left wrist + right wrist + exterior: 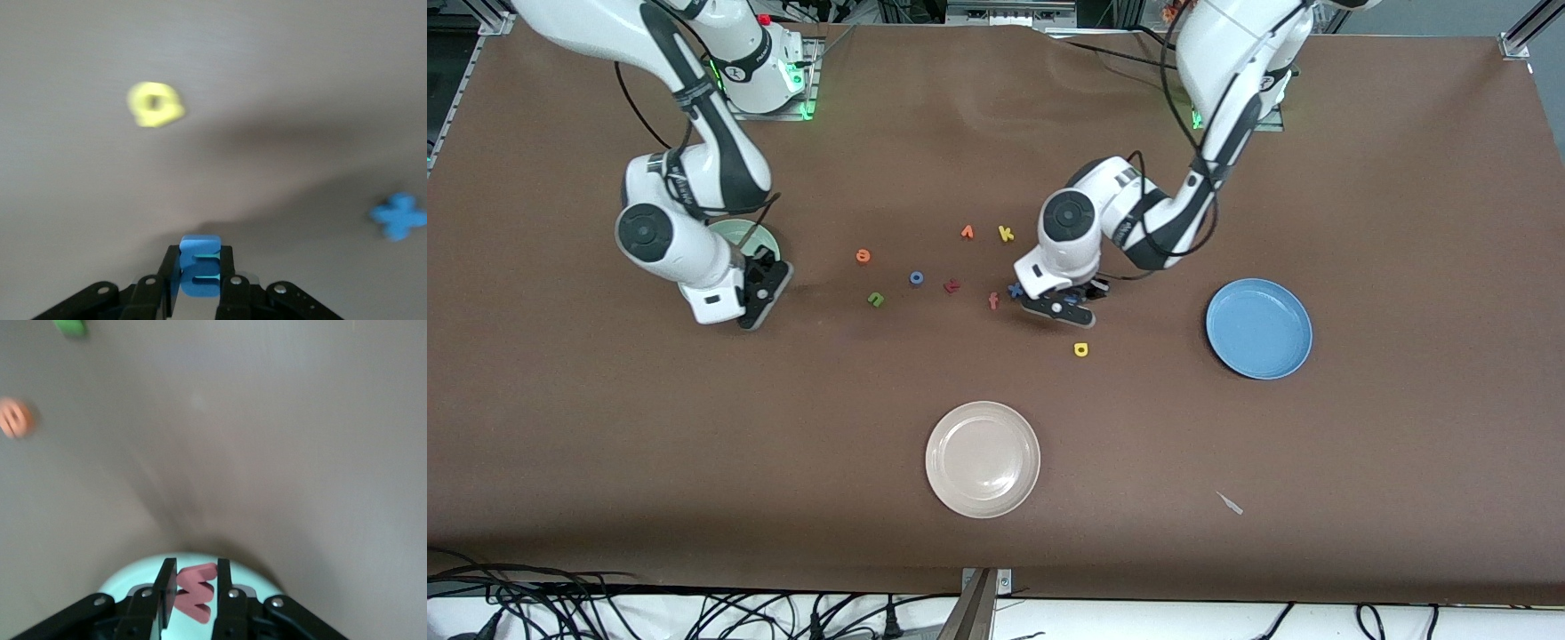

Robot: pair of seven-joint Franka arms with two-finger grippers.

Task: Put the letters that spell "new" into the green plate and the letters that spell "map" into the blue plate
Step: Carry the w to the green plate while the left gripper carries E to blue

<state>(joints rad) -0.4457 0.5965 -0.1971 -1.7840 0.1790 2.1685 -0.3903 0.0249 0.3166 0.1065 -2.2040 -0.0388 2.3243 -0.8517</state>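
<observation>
Over the pale green plate (734,233), near the right arm's end of the table, my right gripper (763,289) (195,573) is shut on the salmon-red w (197,593); the plate's rim (133,575) shows just under the fingers. My left gripper (1060,307) (199,252) hangs low over the cloth beside the blue x (1015,289) (399,216), shut on the blue m (200,270). The yellow a (1081,349) (155,105) lies nearer the front camera. The orange e (863,256) (15,418) and green n (876,300) (70,327) lie mid-table. The blue plate (1258,329) sits toward the left arm's end.
A cream-white plate (983,458) sits near the front edge. Loose letters lie mid-table: an orange v (967,232), a yellow k (1006,234), a blue o (917,278), a dark red letter (952,285) and a salmon f (993,300). A small pale scrap (1230,503) lies on the cloth.
</observation>
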